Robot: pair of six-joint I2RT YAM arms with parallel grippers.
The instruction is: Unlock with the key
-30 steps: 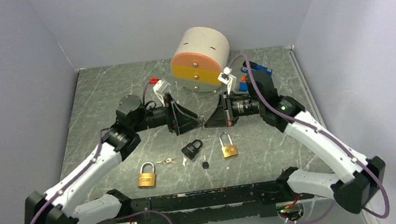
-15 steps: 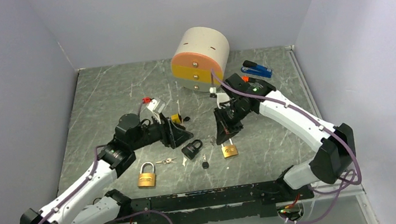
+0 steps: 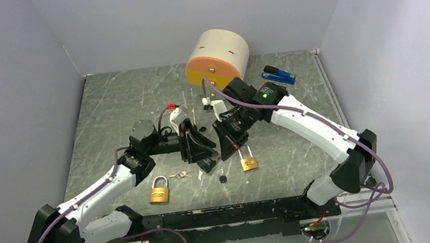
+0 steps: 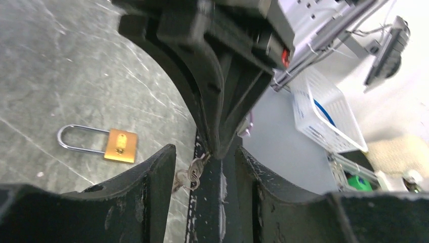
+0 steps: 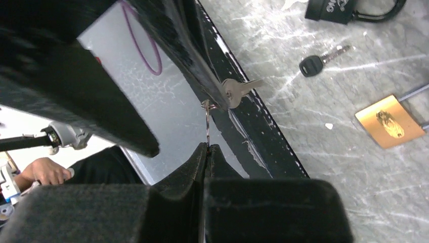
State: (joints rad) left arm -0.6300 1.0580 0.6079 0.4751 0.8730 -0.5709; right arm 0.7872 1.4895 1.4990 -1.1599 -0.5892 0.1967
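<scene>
A silver key hangs on a thin ring, and my right gripper is shut on that ring. In the left wrist view the keys dangle between the fingers of my open left gripper, close to its left finger. From above, the left gripper and the right gripper meet tip to tip just over the black padlock, which they partly hide. The same padlock lies flat on the table.
A brass padlock lies near left and another near right. A black-headed key and small loose keys lie between them. A round drawer unit and a blue tool stand at the back.
Both arms have come forward and down a little from in front of the drawer unit to just over the black padlock. The left jaws have narrowed. The right gripper stays shut.
</scene>
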